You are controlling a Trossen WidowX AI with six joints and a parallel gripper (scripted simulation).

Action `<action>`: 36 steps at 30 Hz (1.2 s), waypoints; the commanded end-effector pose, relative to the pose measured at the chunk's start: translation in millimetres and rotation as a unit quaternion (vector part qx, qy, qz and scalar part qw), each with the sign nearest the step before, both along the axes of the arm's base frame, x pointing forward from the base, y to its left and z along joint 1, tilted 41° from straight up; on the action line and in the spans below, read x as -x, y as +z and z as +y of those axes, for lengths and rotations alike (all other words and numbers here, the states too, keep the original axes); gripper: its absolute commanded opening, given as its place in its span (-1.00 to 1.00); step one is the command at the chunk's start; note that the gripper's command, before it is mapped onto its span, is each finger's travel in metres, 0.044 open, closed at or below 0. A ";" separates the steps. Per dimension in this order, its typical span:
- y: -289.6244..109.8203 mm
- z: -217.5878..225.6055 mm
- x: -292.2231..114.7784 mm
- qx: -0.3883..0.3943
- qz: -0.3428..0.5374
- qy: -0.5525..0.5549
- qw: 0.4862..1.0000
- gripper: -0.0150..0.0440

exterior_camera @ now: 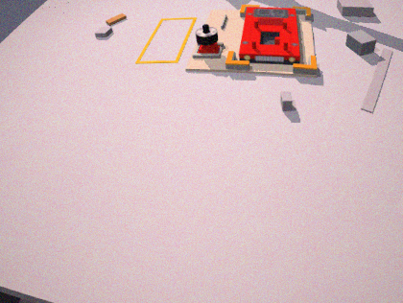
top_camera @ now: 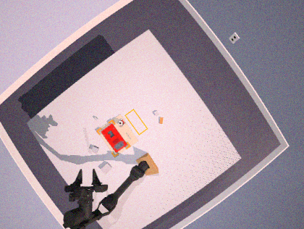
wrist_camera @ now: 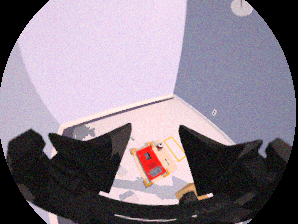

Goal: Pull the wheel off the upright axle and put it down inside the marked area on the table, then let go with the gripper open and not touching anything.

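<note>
The wheel (exterior_camera: 206, 36) (top_camera: 121, 122) (wrist_camera: 160, 146) is black with a white face and sits on the upright axle (exterior_camera: 206, 28), above a small red block at the corner of the beige board. The marked area, a yellow outline (exterior_camera: 181, 49) (top_camera: 129, 119) (wrist_camera: 171, 152), lies on the table beside the board. My gripper (top_camera: 88, 172) (wrist_camera: 155, 126) is open, with nothing between its fingers. It is high above the table and well away from the wheel. It does not show in the exterior view.
A red car body (top_camera: 114, 138) (exterior_camera: 271, 35) (wrist_camera: 150, 163) lies on the beige board (exterior_camera: 192, 68) between orange corner pieces. Grey blocks (exterior_camera: 361, 42) (exterior_camera: 287, 102), a flat strip (exterior_camera: 377, 81) and a small orange block (exterior_camera: 116, 19) (top_camera: 161, 119) lie around it. The arm's base stands on an orange-brown block (top_camera: 152, 167).
</note>
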State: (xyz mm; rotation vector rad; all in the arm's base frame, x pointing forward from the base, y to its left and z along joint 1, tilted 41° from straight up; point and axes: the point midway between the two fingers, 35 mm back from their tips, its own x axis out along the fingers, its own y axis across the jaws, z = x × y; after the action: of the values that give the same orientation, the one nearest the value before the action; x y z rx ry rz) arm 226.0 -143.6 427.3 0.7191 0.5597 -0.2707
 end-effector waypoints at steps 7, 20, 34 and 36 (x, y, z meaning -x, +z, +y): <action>-72.6 -7.1 -66.7 -0.048 0.080 0.107 0.990 0.53; -180.2 13.6 -126.1 -0.061 0.167 0.276 0.945 0.53; -260.7 49.1 -149.6 -0.072 0.216 0.397 0.889 0.53; -277.3 57.7 -151.5 -0.078 0.228 0.420 0.875 0.53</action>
State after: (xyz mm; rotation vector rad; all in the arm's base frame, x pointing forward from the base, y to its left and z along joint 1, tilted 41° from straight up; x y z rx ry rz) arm 374.7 -99.6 179.8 0.5259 1.2262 0.3704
